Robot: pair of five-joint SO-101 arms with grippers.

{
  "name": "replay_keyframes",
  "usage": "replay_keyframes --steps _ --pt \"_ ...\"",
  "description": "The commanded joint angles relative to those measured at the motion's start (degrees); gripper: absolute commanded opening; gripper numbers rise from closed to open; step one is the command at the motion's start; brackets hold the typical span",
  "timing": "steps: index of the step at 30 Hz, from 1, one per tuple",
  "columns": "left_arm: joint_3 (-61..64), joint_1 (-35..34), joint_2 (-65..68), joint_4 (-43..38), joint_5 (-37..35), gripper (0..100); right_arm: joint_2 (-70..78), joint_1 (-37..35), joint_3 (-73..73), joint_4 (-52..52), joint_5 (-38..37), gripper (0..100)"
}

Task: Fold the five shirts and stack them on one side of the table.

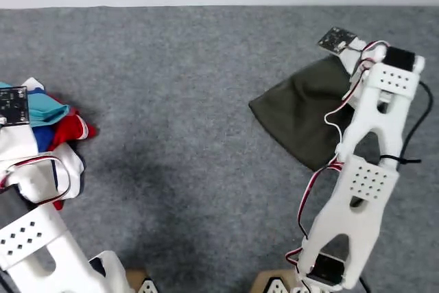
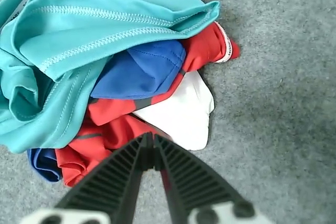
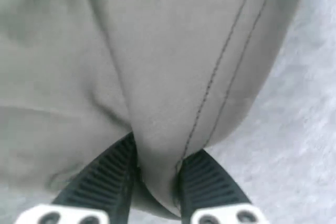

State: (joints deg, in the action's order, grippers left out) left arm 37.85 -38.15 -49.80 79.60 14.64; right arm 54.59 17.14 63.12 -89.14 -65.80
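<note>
Right gripper (image 3: pixel 157 167) pinches a soft fold of the olive shirt (image 3: pixel 173 66), left gripper (image 2: pixel 151 140) clenched empty over the crumpled pile (image 2: pixel 105 51), partly cut off

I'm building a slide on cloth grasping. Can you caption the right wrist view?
Right gripper pinching a fold of the dark olive shirt over the grey table.

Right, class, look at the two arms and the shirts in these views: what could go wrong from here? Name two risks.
1. The right gripper pinches a bunched fold of the olive shirt, so a pull could drag or crumple the whole shirt instead of folding it cleanly.
2. The teal shirt, blue shirt, red shirt and white shirt lie tangled in one heap by the shut left gripper; grabbing there might lift several at once.
</note>
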Motion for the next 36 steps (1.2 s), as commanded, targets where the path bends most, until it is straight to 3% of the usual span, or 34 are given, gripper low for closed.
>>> replay_keyframes --steps 1,5,7,14,21,24,34,36 --pt "-0.6 0.0 -0.5 -0.9 0.5 1 2.2 -0.6 6.9 3.7 -3.0 1.2" --pt "-0.5 0.0 -0.5 -0.9 0.5 1 5.2 -1.1 13.4 3.7 -2.0 7.5" --pt "-0.5 0.0 -0.5 -0.9 0.5 1 6.0 -1.0 16.5 3.7 3.4 13.5" --pt "-0.2 0.0 -0.5 -1.2 0.5 1 6.2 -1.7 26.0 0.4 36.2 23.2" --pt "-0.3 0.0 -0.4 -1.2 0.6 1 6.4 -5.3 28.0 -13.4 62.8 24.0" --pt "-0.2 0.1 -0.4 -1.2 3.0 1 6.2 -6.3 27.0 -13.8 74.6 24.0" --pt "-0.2 0.0 -0.4 -1.2 4.1 1 6.2 -11.2 16.2 -13.7 93.3 24.3" --pt "-0.2 0.0 -0.4 -1.2 4.1 1 6.5 -11.5 14.8 -13.7 95.8 28.1"
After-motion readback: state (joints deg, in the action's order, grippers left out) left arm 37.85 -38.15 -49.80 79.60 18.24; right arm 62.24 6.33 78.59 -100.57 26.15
